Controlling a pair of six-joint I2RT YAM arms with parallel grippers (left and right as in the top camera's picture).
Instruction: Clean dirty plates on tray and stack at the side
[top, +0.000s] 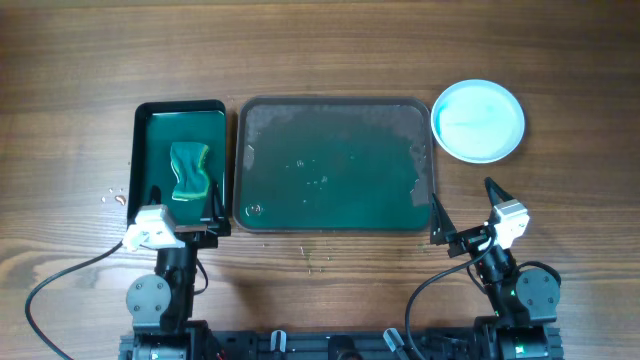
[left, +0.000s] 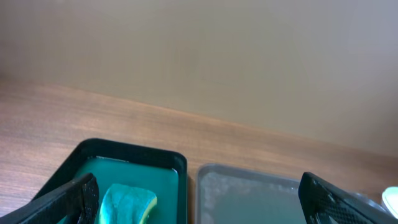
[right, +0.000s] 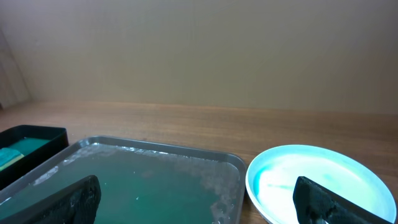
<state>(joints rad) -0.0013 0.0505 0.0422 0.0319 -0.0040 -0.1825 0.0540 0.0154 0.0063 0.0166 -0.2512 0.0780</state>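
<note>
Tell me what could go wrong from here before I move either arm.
1. The plate sits on the table right beside the tray, just ahead of the open right gripper; a forward move could knock it.
2. The tray looks wet, with foam at its edges; nudging it might slop liquid onto the table.
3. The open left gripper hangs over the small tray holding the sponge; it could catch the rim.
</note>
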